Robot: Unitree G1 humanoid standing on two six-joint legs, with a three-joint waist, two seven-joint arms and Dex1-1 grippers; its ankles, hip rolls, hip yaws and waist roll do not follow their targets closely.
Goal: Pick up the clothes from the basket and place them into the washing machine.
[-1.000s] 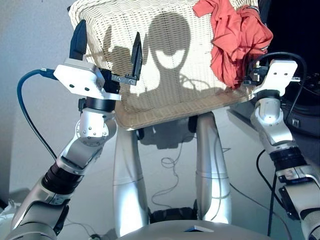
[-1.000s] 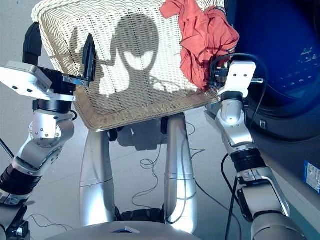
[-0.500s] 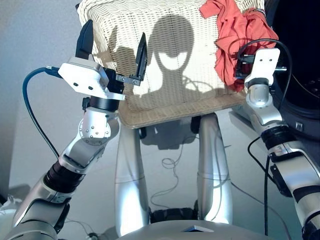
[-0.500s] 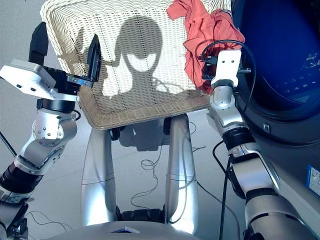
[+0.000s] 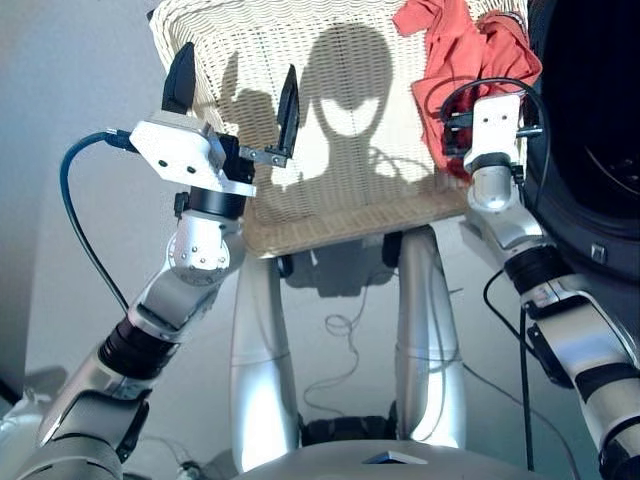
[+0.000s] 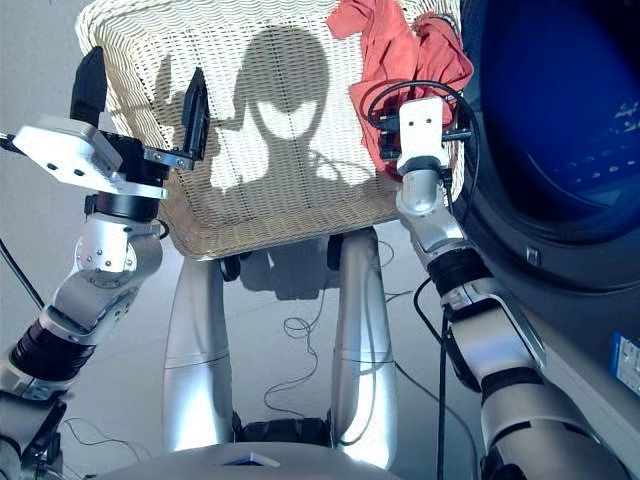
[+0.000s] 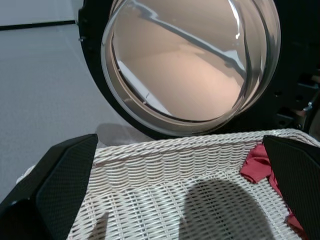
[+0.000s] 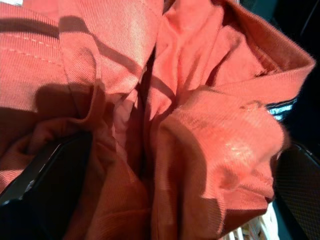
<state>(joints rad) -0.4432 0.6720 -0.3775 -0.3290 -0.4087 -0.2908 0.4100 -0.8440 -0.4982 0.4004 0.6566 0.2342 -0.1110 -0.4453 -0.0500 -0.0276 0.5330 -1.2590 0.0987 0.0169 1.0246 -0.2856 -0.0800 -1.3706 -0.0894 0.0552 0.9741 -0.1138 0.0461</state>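
Observation:
The cream wicker basket (image 5: 330, 228) stands right before me. One orange-red garment (image 5: 455, 45) lies bunched in its far right corner; the black and navy clothes are out of view. My left gripper (image 5: 235, 92) hangs open over the basket's left side, holding nothing. My right gripper (image 8: 175, 170) is open and pushed into the orange-red garment (image 8: 190, 115), with cloth filling the space between its fingers; in the head views its wrist hides them. The washing machine (image 6: 560, 120) is at the right, its round glass door (image 7: 175, 65) swung open beyond the basket.
A thin cable (image 5: 340, 325) lies looped on the grey floor under the basket. A blue cable (image 5: 75, 220) arcs off my left arm. A black cable (image 5: 480, 85) loops over my right wrist beside the basket's right rim.
My right arm has swung left and forward, from the basket's right rim into the orange-red garment. My left gripper has shifted slightly right and stayed open.

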